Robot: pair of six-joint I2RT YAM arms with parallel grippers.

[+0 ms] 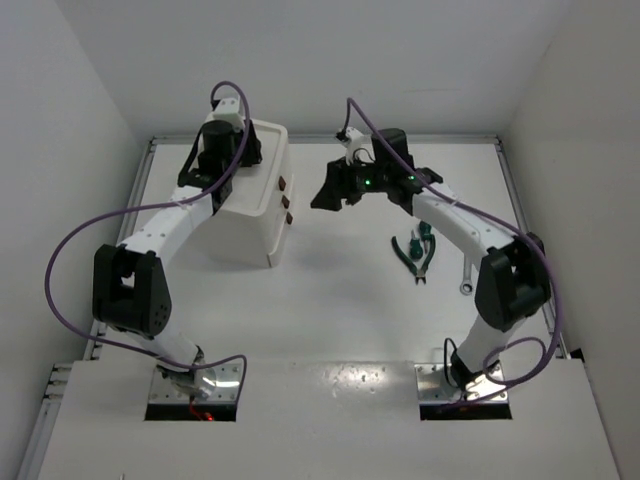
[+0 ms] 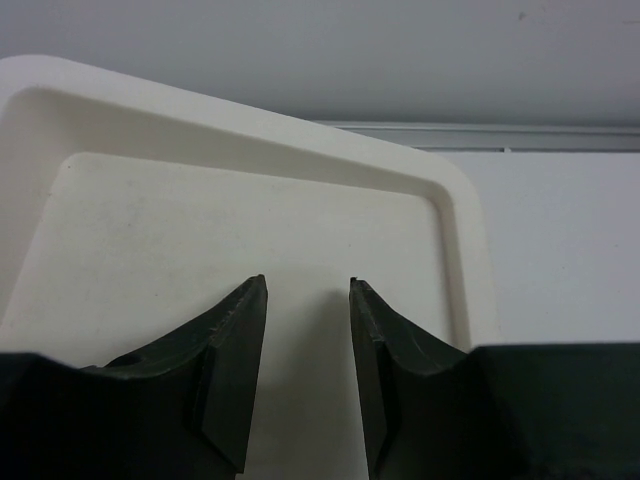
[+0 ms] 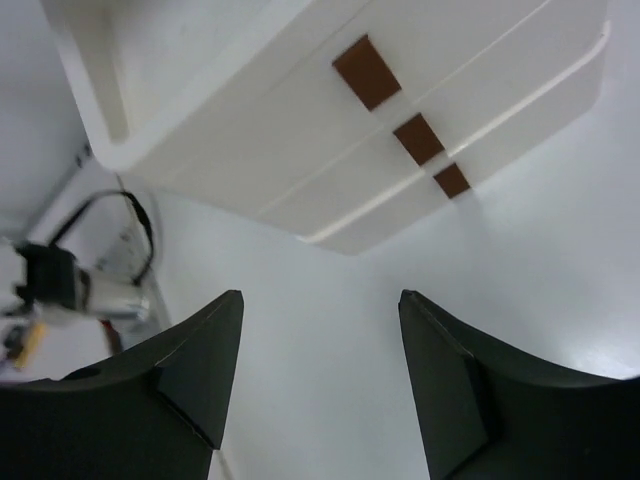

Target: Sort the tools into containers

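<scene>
The white plastic box (image 1: 255, 225) stands at the left, its three drawers shut, each with a brown knob (image 3: 366, 72). My left gripper (image 2: 307, 283) hovers open over the box's recessed tray top (image 2: 180, 220), which holds nothing in view; from above, the left gripper (image 1: 228, 150) sits over the box. My right gripper (image 3: 320, 296) is open and empty, a little way in front of the drawer fronts (image 3: 300, 130); from above, the right gripper (image 1: 333, 196) is just right of the knobs (image 1: 287, 201). Dark green-handled pliers (image 1: 410, 252) and a silver wrench (image 1: 467, 273) lie on the table to the right.
A small green-handled tool (image 1: 425, 232) lies beside the pliers, under the right forearm. White walls close in the table on the left, back and right. The right wrist view shows an arm base with cables (image 3: 70, 285) at the left edge.
</scene>
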